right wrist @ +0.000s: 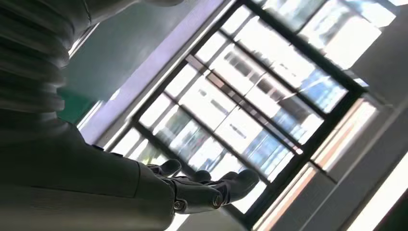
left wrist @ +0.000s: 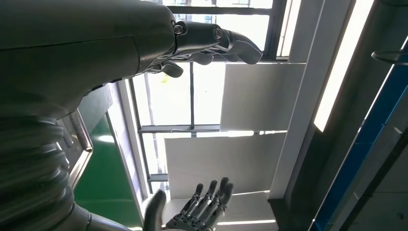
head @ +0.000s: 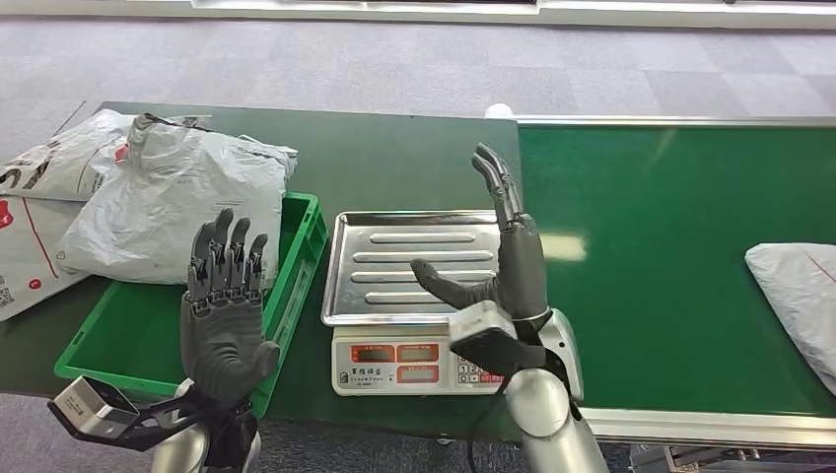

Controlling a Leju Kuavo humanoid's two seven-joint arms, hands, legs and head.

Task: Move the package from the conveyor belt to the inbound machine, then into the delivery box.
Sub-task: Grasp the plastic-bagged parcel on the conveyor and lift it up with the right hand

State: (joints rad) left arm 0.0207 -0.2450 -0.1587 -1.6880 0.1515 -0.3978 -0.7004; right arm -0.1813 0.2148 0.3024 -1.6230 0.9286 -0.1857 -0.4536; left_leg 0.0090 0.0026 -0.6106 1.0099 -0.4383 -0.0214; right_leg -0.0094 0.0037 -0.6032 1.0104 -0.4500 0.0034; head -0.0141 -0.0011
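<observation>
A grey plastic package (head: 797, 296) lies on the green conveyor belt (head: 670, 227) at the far right, cut off by the frame edge. The inbound machine is a white scale (head: 409, 370) with a bare steel tray (head: 414, 264). My right hand (head: 503, 266) is raised over the tray's right side, fingers spread upward, holding nothing. Over the near end of the green delivery box (head: 296, 271), my left hand (head: 225, 296) is also raised and empty. Both wrist views look up at windows, with the left hand (left wrist: 144, 43) and right hand (right wrist: 192, 190) empty.
Two white-grey packages (head: 168, 197) are piled in the far half of the green box, and more mailers (head: 34, 212) lie on the dark table to its left. The belt's steel rail (head: 670, 122) runs along its far edge.
</observation>
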